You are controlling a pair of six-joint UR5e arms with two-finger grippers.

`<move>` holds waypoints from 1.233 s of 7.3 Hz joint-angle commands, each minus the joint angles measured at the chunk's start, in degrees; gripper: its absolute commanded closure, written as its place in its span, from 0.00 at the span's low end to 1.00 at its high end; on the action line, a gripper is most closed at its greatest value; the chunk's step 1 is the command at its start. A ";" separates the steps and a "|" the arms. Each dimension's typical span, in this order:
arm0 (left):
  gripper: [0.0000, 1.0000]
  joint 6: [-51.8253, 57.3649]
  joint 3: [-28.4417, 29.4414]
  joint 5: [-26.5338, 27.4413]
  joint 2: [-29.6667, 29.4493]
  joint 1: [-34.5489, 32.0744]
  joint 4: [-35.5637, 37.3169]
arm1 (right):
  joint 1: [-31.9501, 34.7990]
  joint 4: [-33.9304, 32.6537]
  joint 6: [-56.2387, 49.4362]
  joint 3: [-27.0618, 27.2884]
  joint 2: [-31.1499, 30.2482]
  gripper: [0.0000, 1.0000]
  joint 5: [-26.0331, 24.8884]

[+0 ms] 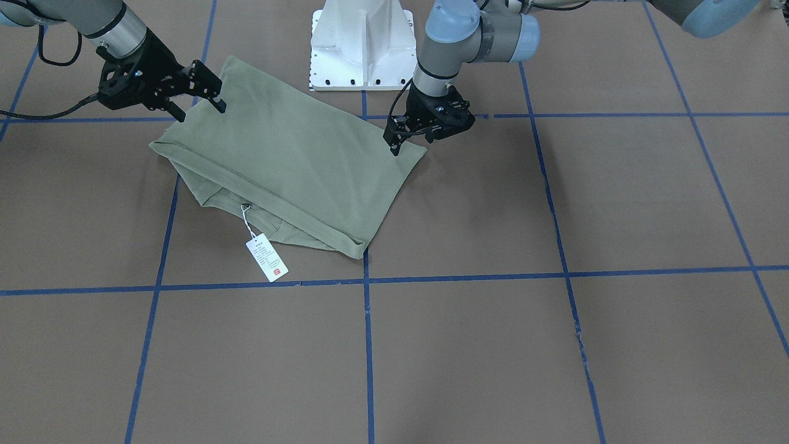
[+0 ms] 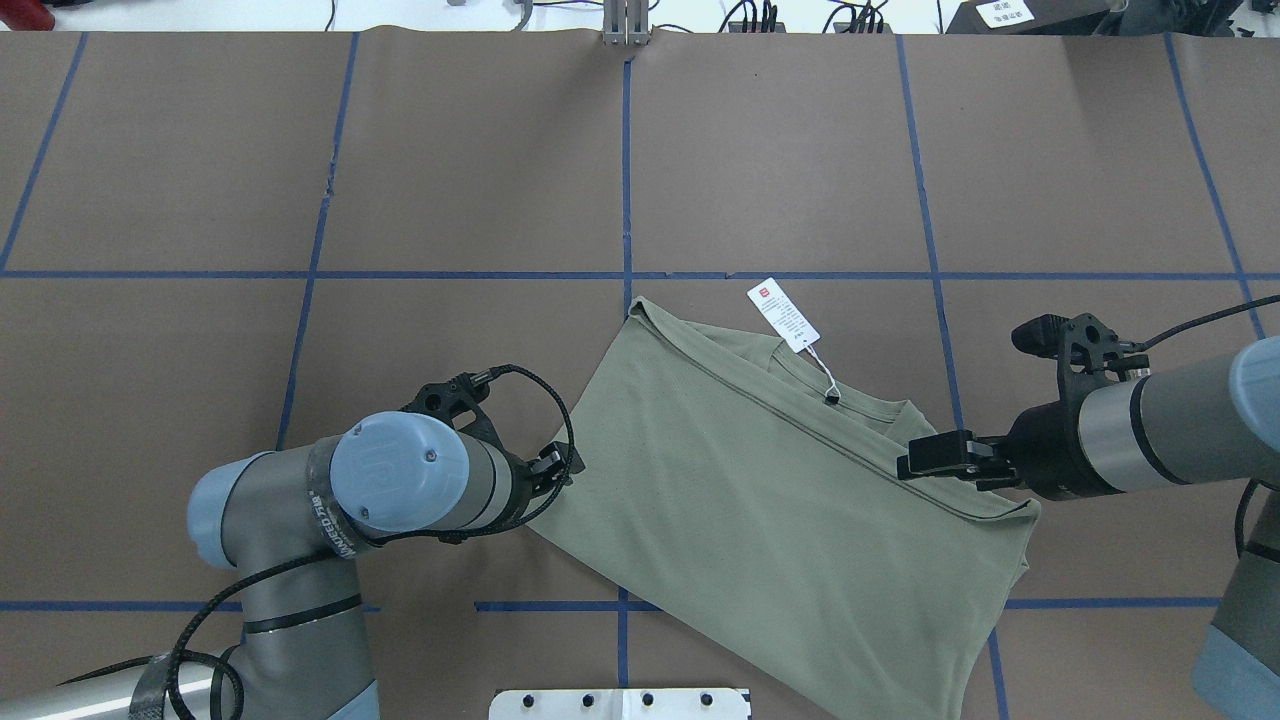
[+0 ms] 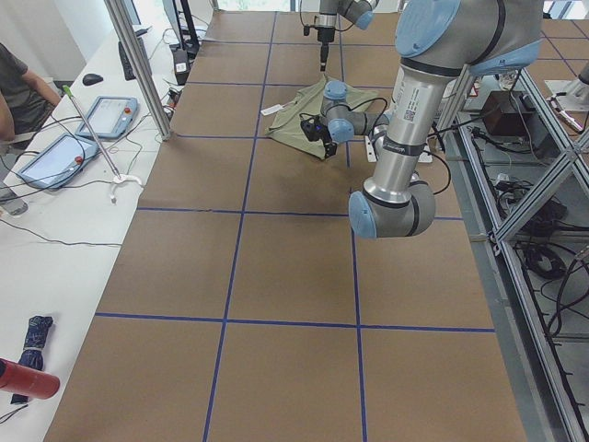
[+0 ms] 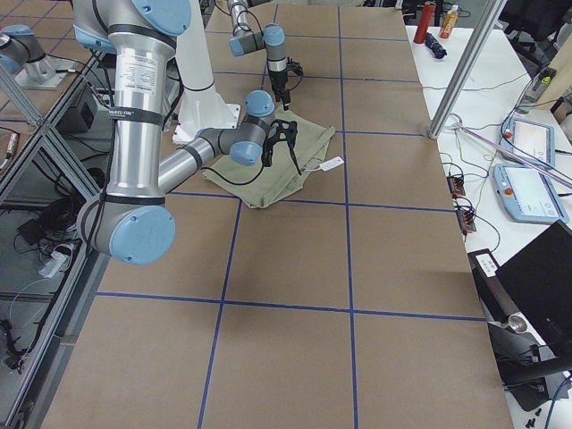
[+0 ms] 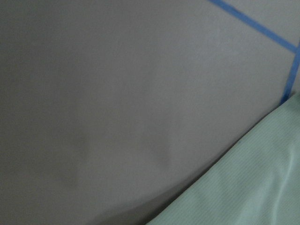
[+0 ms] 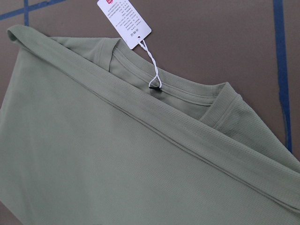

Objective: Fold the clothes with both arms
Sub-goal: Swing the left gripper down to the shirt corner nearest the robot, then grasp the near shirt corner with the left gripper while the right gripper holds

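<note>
The white hang tag (image 1: pixel 267 258) with its red mark lies flat on the brown table (image 1: pixel 555 345), its string running back to the ribbed collar (image 6: pixel 187 96) of the sage-green knit shirt (image 1: pixel 290 160). The shirt sits close to the white pedestal (image 1: pixel 362 46), on the robot's right of centre and askew to the blue tape lines (image 1: pixel 367 345).

It looks well along. The body is doubled over into one smooth panel, with the hem laid just short of the collar so that only the neckline and tag peek out. No sleeves show, so they are presumably tucked inside. I judge that one more fold across the width is left, and perhaps some squaring up, since the lower layer juts out a little at one end.

The right gripper (image 1: pixel 198 111) comes in high on a nearly level forearm. Its jaws stand apart and hover well above the shirt near the hem corner, gripping nothing.

The left gripper (image 1: pixel 410 143) hangs from a wrist bent sharply downward at the opposite corner, on the pedestal side. One fingertip (image 1: pixel 392 150) is at or just touching the cloth. Its jaws also look parted and empty, though that view is less clear.
</note>
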 commanded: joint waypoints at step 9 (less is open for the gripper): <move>0.53 -0.31 0.99 1.23 -0.20 0.08 0.41 | 0.55 0.08 0.30 0.11 0.00 0.00 0.19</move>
